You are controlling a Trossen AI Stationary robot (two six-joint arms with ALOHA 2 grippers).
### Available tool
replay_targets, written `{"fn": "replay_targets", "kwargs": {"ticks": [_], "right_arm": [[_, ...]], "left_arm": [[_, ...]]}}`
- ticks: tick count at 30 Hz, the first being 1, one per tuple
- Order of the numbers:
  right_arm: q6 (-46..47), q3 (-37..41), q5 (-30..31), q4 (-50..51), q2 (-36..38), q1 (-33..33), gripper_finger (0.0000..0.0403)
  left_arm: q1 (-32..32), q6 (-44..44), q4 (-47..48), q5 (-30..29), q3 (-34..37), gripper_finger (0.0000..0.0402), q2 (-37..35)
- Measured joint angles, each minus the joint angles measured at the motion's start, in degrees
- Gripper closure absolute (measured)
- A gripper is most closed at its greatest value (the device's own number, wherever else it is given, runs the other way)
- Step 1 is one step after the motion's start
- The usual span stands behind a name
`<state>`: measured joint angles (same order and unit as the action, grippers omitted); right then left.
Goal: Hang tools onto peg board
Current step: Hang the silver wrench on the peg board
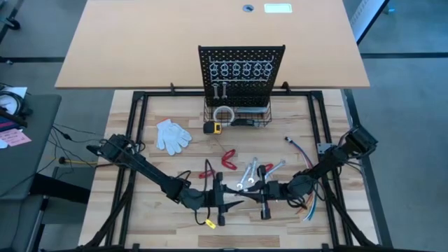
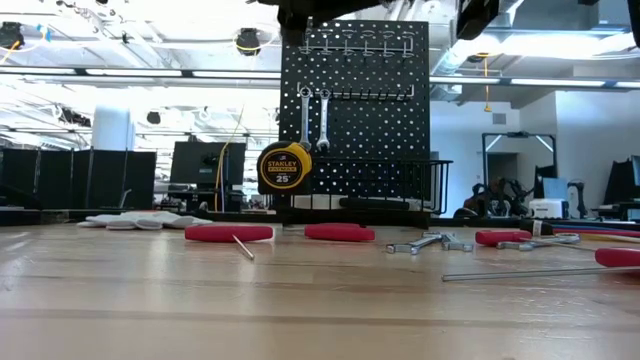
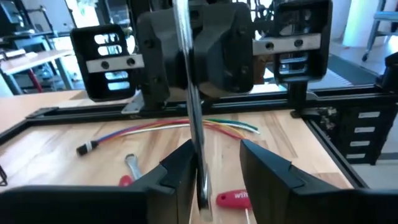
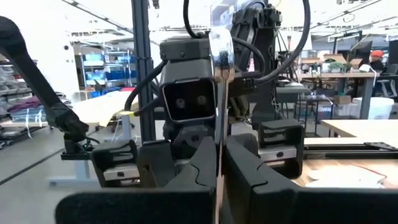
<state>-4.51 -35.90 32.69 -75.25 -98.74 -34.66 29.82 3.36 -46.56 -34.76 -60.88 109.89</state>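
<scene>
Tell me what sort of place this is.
Probably a robotics lab or workshop: a peg board with wrenches hung on it stands on a wooden bench, with desks and monitors behind.

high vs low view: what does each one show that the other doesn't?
Only the high view: both arms low at the near edge, left gripper and right gripper facing each other, and the bundle of coloured wires. Only the low view: the Stanley label on the tape measure and the room behind. Both: the peg board with two wrenches hung, the white glove, and red-handled tools and wrenches lying on the table.
</scene>
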Motion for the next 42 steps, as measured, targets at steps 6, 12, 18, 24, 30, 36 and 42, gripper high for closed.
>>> {"fn": "replay_targets", "kwargs": {"ticks": [6,12,18,24,30,36,42], "right_arm": [[-1.6,0.0,0.2,-0.8,0.1,-1.1,0.0387],[-1.9,0.0,0.7,-0.7,0.1,-1.0,0.0386],[-2.2,0.0,0.7,-0.3,0.2,-1.0,0.0377],[-10.9,0.0,14.0,0.9,2.3,-4.0,0.0317],[-24.3,0.0,40.7,4.3,8.0,-12.2,0.0259],[-26.9,0.0,49.1,4.7,8.9,-17.6,0.0244],[-26.1,0.0,49.1,6.1,7.4,-17.3,0.0255]], "left_arm": [[0.5,1.4,-0.6,-0.2,0.0,0.0321,0.0],[0.5,1.0,-0.6,-0.8,0.0,0.0374,0.0],[0.3,-2.3,-0.4,-0.7,0.0,0.0392,0.0],[-0.6,-6.1,-0.4,-0.9,-0.2,0.0395,-0.1],[-3.4,-10.6,3.2,2.4,-0.1,0.0396,-1.2],[-11.2,-14.4,3.8,8.6,1.5,0.0396,-5.5],[-23.4,-19.3,3.4,17.2,1.8,0.0396,-8.4]]}}
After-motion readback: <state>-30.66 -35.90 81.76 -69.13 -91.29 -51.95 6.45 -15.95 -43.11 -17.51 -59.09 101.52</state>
